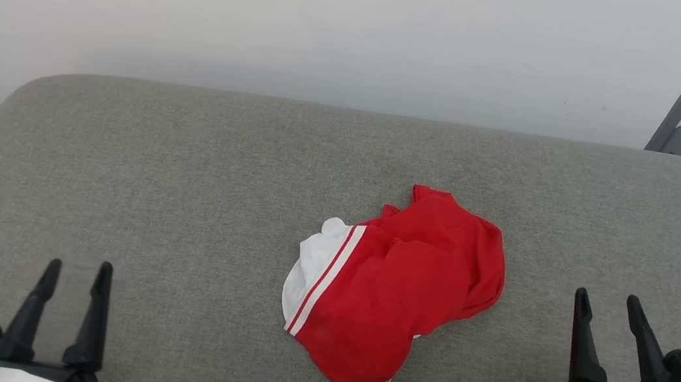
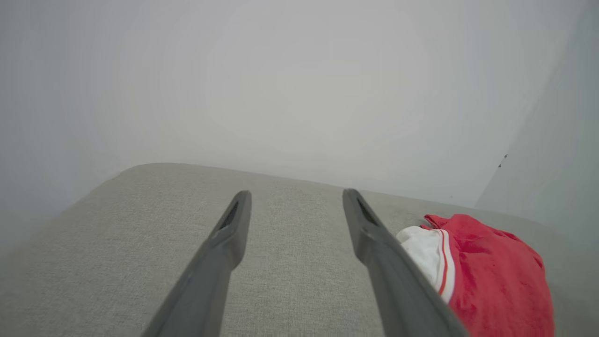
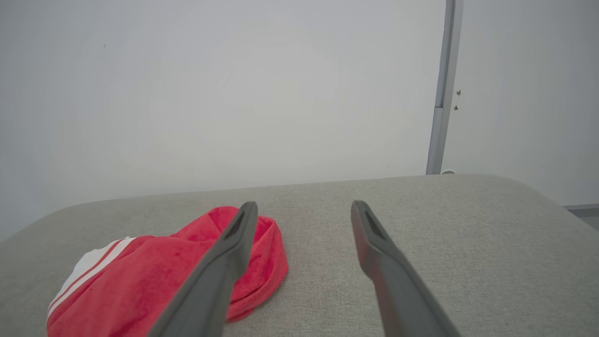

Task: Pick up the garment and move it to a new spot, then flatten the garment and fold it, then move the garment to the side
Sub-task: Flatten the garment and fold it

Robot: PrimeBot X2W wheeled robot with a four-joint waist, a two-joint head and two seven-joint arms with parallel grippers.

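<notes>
Left claw (image 1: 80, 264) and right claw (image 1: 607, 296) hung wide and empty either side of the garment (image 1: 401, 278), crumpled on the cushion (image 1: 186, 164). Grabbing that bunched heap, I risked pinching several layers and lifting a tangle.

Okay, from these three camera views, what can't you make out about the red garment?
Head view: the garment lies crumpled on the grey cushion; its own folds hide its shape and underside.
Left wrist view: a finger of the left gripper covers part of its white panel; the bottom edge cuts it off.
Right wrist view: a finger of the right gripper covers a strip of it.
</notes>
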